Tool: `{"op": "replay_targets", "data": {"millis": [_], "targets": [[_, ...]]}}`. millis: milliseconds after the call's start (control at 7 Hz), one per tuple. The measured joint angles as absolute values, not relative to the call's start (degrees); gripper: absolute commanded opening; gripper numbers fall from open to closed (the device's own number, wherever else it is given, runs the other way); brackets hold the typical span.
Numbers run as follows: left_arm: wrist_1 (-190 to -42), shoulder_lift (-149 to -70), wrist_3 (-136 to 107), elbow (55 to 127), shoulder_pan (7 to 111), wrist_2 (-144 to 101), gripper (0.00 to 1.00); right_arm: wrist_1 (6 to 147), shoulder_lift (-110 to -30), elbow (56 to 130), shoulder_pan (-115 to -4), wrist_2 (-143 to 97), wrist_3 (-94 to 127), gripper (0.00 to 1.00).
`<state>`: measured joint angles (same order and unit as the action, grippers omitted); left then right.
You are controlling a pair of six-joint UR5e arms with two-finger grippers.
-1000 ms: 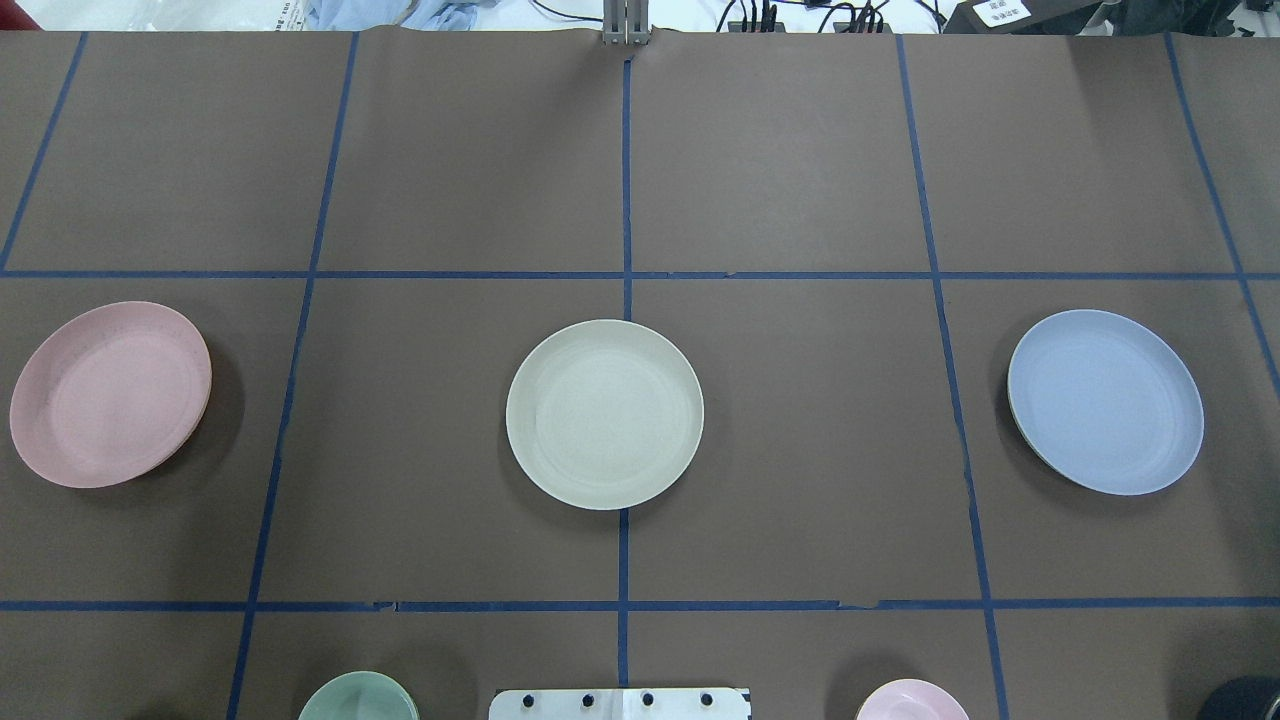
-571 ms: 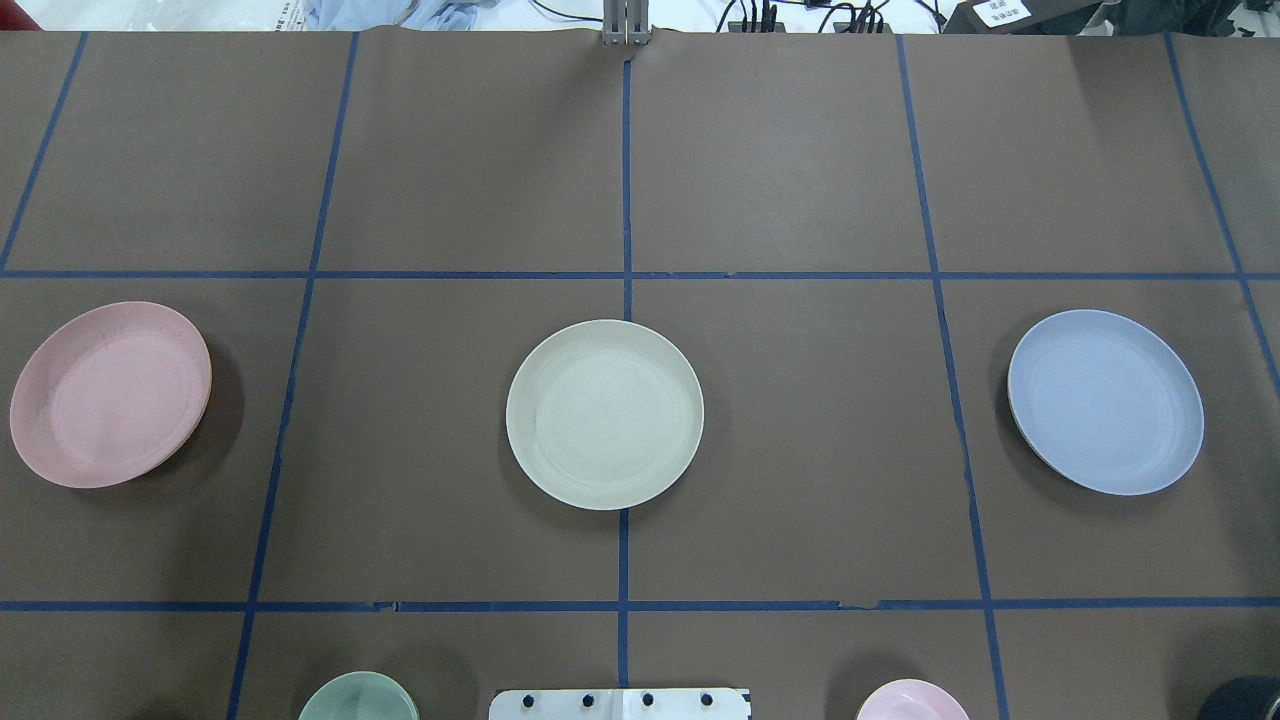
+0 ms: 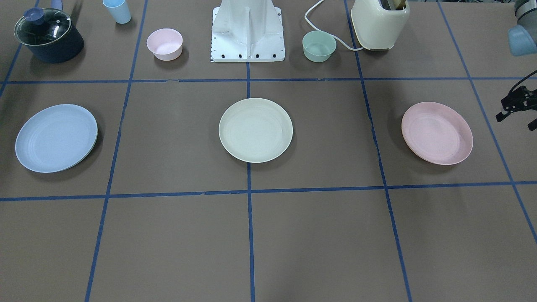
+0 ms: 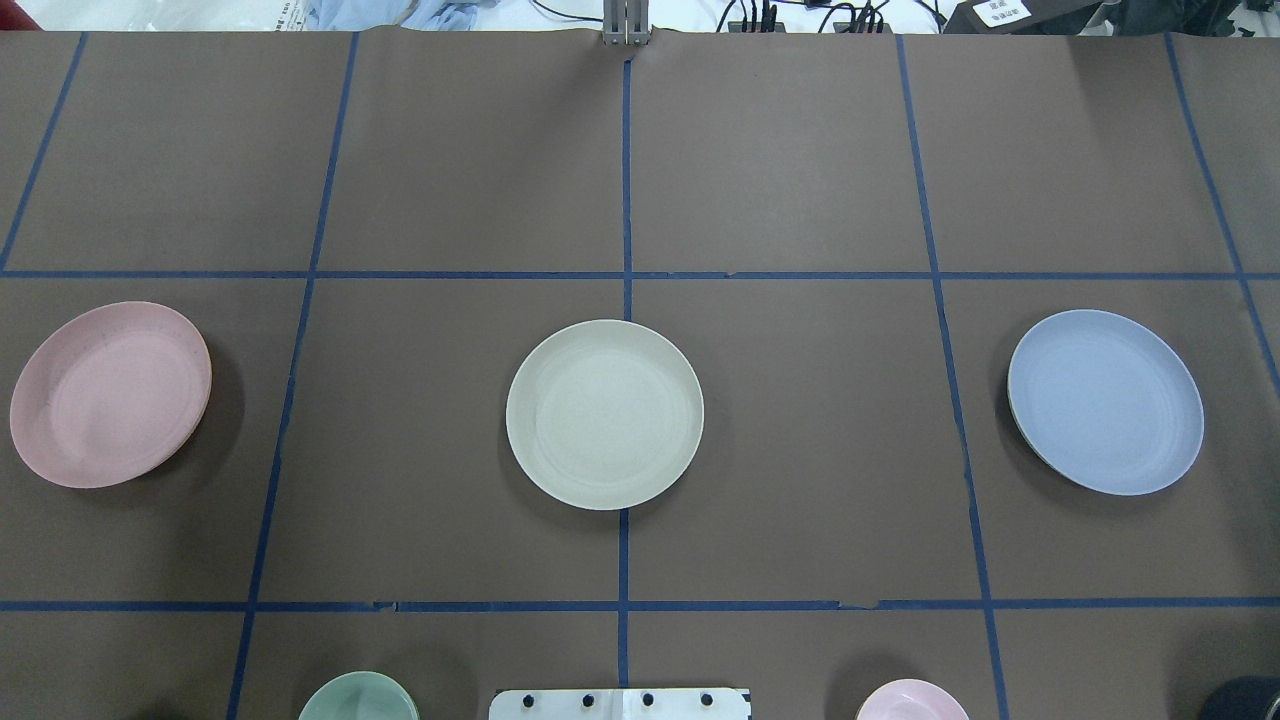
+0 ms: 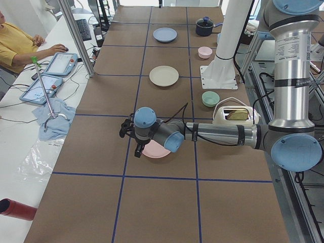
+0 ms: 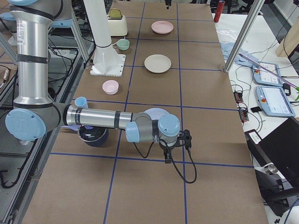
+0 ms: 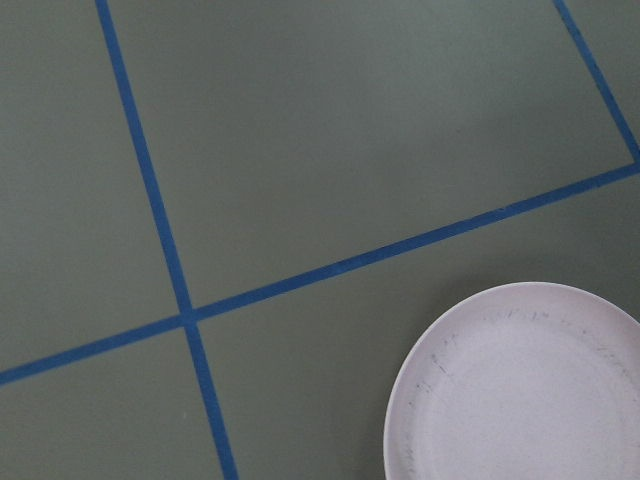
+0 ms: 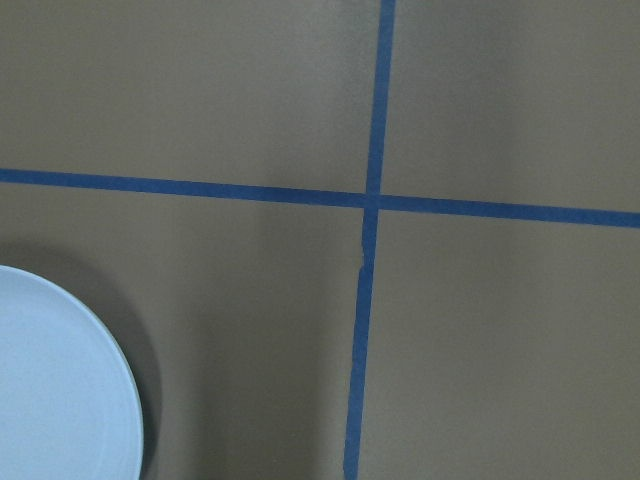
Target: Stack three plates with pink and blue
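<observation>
Three plates lie apart in a row on the brown table. The cream plate (image 4: 604, 414) is in the middle. The pink plate (image 4: 110, 394) is at the left in the top view, but at the right in the front view (image 3: 436, 133) and the left wrist view (image 7: 520, 390). The blue plate (image 4: 1105, 401) is at the right in the top view, but at the left in the right wrist view (image 8: 60, 380). My left gripper (image 3: 515, 121) hovers just outside the pink plate, its jaws apart and empty. My right gripper (image 6: 177, 147) hovers beside the blue plate (image 6: 156, 113); its jaws are also apart and empty.
Near the robot base (image 3: 247, 29) stand a small pink bowl (image 3: 164, 44), a green bowl (image 3: 319, 46), a light blue cup (image 3: 117, 10), a lidded dark pot (image 3: 48, 34) and a cream toaster (image 3: 379, 23). Blue tape lines divide the table.
</observation>
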<state>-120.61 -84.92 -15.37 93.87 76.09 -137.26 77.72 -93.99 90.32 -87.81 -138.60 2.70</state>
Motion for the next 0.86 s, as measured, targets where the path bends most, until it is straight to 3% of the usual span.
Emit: {"op": "replay_targets", "data": {"millis": [857], "targets": [[-130.49,-85.60,-17.24,81.41,67.31,-136.89,0.97,73.83,-94.13,88.81,-84.00,-138.92,2.94,1.00]]}}
